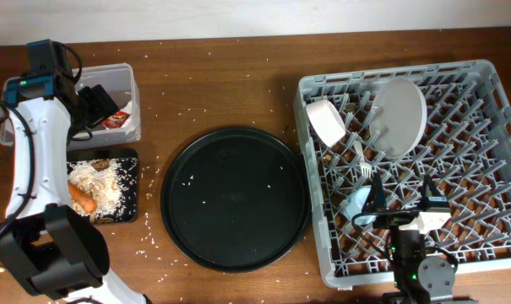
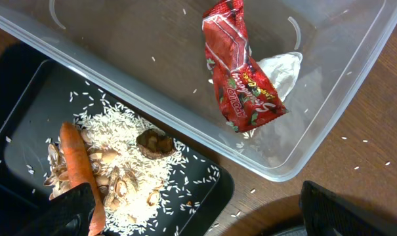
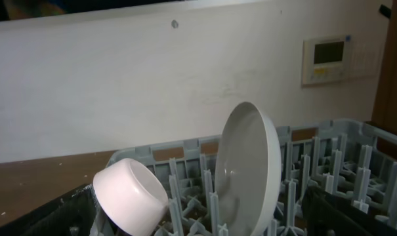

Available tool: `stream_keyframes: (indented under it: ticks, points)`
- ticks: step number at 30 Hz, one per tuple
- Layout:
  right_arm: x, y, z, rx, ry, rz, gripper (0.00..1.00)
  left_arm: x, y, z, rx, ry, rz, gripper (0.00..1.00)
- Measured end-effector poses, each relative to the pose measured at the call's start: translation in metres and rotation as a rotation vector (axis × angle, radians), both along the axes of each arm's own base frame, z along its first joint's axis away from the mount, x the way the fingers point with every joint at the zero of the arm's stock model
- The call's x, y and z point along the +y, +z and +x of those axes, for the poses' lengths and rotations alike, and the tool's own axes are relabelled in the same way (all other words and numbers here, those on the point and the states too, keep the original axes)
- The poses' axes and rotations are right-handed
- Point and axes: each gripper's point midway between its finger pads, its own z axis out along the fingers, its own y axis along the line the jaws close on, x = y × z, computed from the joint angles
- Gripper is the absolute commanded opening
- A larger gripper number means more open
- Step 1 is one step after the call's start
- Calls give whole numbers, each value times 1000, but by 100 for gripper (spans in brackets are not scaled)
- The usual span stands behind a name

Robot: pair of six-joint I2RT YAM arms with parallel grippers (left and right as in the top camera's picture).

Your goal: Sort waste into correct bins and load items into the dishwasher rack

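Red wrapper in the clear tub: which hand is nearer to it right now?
Left. The left hand hangs open directly over the clear tub holding the red wrapper; the right hand is far off at the dishwasher rack.

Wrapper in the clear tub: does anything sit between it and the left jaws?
Nothing visible does. The wrapper lies uncovered in the lidless tub, against the tissue, and the left jaws stand open above it.
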Motion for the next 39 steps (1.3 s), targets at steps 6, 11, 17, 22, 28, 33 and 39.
stream_keyframes:
  ticks: [6,11,17,22,28,33,39]
  points:
    - [-2,-42,1,168,-9,-7,98,0,0,0,0,0,0,99]
    - [-2,-42,1,169,-10,-8,99,0,0,0,0,0,0,99]
    - [-2,-42,1,169,-9,-7,98,0,0,0,0,0,0,99]
    - [-2,-42,1,169,-10,-7,98,0,0,0,0,0,0,99]
    - [-2,-42,1,169,-10,-6,99,-25,24,2,-56,-58,12,99]
    - [-2,-42,1,169,-10,-7,99,-95,125,-16,-306,-209,141,99]
    - [-2,-42,1,169,-10,-7,98,-113,138,-7,-769,-310,154,99]
